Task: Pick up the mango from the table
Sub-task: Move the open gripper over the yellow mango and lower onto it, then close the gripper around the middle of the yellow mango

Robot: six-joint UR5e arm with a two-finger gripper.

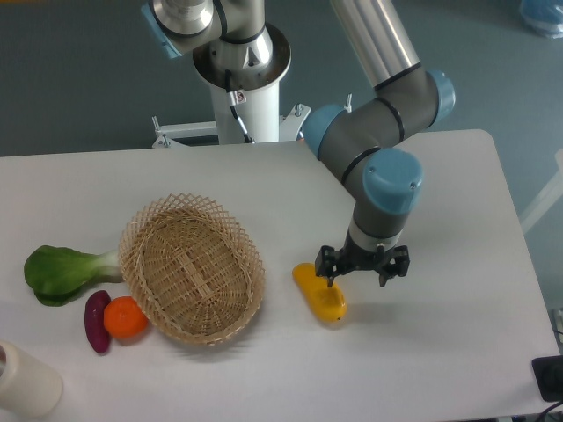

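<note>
We see the glossy yellow-orange elongated mango [319, 293] lying on the flat white rectangular counter [422, 369], just right of the woven wicker oval basket [192, 268]. The black two-finger hand [362, 271] hangs directly over the mango's right side, fingers spread and pointing down; we cannot tell whether they touch the fruit. Left of the basket lie a round orange tangerine [125, 317], a purple oblong vegetable [96, 321] and a green leafy vegetable [60, 273].
</note>
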